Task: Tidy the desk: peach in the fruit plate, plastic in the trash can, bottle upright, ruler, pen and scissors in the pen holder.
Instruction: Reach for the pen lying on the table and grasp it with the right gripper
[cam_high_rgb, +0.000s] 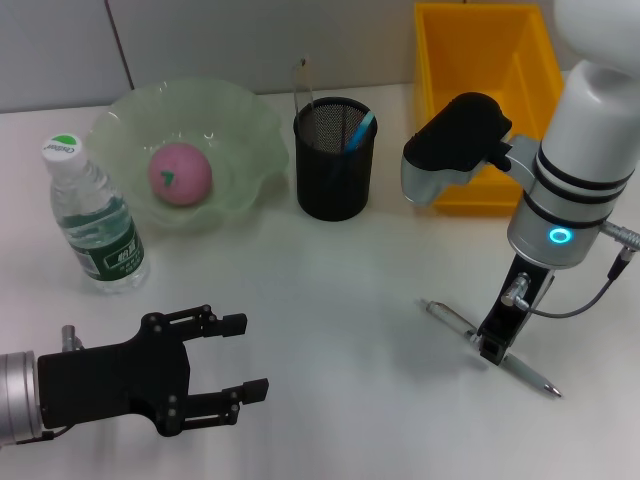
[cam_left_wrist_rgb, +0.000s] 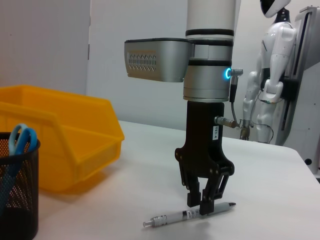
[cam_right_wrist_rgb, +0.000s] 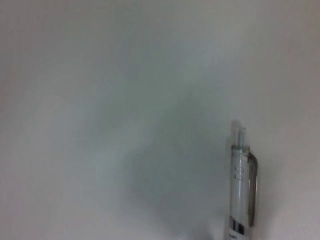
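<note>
Bottle (cam_high_rgb: 94, 222) – upright on the desk (cam_high_rgb: 340, 300). My left gripper (cam_high_rgb: 245, 358) – raised, fingers spread, empty. Peach (cam_high_rgb: 180, 173) in the plate (cam_high_rgb: 240, 190). Scissors (cam_high_rgb: 358, 132) in the holder (cam_high_rgb: 334, 160). My right gripper (cam_high_rgb: 492, 345) – fingers pinching the pen (cam_high_rgb: 455, 320) lying on the desk. Bin (cam_high_rgb: 440, 90) behind.
</note>
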